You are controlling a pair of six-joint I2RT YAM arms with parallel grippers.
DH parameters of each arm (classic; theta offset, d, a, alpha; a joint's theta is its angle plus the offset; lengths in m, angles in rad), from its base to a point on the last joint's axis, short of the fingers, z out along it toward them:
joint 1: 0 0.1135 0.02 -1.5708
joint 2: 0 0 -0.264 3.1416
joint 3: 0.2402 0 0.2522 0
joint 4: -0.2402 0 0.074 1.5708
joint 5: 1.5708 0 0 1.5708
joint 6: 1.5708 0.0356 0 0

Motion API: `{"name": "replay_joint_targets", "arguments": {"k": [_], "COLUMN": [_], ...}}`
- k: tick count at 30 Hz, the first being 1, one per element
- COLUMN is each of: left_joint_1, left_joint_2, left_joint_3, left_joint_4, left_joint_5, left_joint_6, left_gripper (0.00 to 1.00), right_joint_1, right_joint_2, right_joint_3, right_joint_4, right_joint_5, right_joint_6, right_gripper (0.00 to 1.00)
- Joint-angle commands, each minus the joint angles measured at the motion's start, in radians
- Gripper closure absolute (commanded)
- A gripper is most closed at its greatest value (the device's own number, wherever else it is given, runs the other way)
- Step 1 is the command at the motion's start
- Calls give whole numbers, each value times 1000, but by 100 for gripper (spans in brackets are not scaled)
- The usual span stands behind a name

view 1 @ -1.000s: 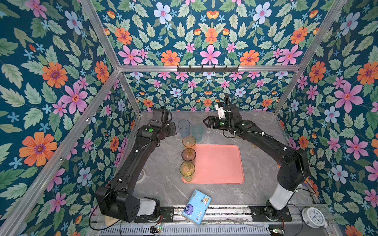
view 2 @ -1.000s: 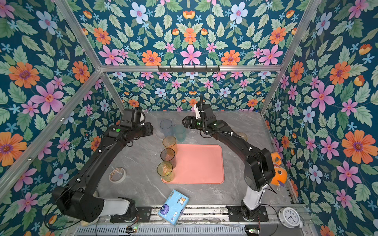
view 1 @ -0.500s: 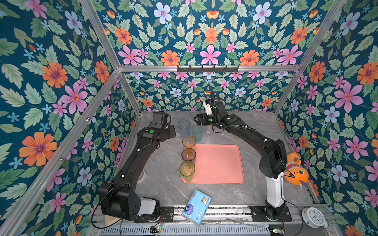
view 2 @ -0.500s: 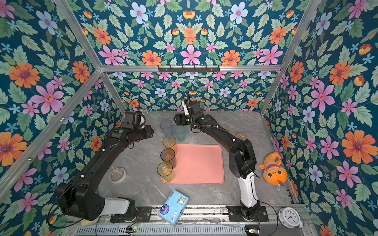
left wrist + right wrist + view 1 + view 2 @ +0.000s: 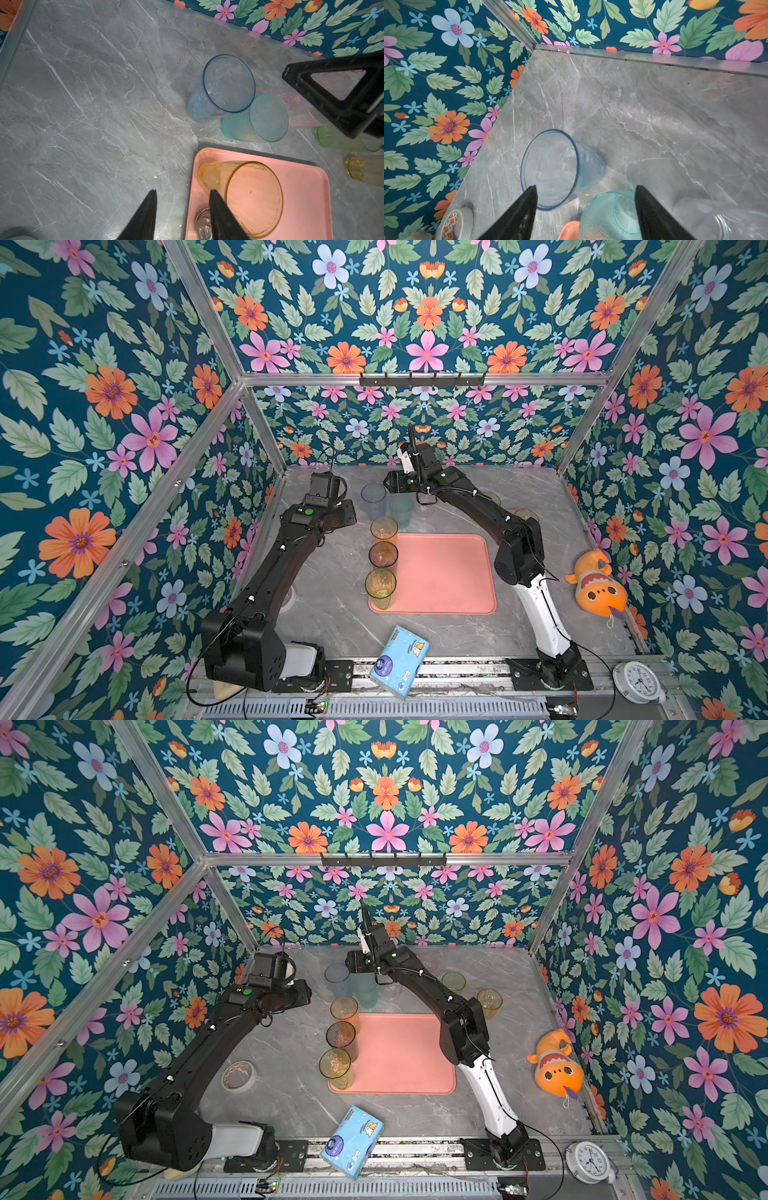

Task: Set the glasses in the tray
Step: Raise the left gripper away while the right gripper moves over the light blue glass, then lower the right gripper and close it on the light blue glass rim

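Table (image 5: 83, 104): marble-look, smooth, low sheen. Tray (image 5: 301, 197): plastic, smooth, matt. Blue tumbler (image 5: 224, 89) beside tray: translucent, glossy. Teal tumbler (image 5: 268, 118) beside tray: translucent, dimpled all over. Frame rail (image 5: 654, 58): bare metal, brushed. Tissue pack (image 5: 399, 659): glossy film. Toy (image 5: 596, 589): plush cloth.

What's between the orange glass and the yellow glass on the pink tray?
A dark grey glass stands between them, as both top views show.

arms (image 5: 291, 556) black | lower links (image 5: 536, 605) white | wrist lights (image 5: 308, 512) seemingly green
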State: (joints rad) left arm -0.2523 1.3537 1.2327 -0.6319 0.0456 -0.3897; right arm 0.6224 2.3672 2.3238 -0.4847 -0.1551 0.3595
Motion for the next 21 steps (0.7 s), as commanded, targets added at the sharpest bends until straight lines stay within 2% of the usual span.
{"name": "replay_joint_targets", "arguments": {"k": [1,5,12,21], "left_joint_1": [1,3,4,5], "left_joint_2": [-9,-17,-21,-33], "left_joint_3": [-4,-11,-35,-54], "left_joint_4": [19,21,24,28], "left_joint_5": [-9,-13,-12,-18], "left_joint_6": [-1,-1,-3,-5], "left_gripper": [56,56,56,56], "right_joint_1": [6,20,33,43], "right_joint_2": [38,74,157,201], "right_joint_3": [64,95,207,256], "right_joint_4": [-50,-45,-79,-84], "right_joint_5": [3,58,57,53], "right_joint_6": [-31,-49,-48,-55], "right_gripper": [25,26,32,41]}}
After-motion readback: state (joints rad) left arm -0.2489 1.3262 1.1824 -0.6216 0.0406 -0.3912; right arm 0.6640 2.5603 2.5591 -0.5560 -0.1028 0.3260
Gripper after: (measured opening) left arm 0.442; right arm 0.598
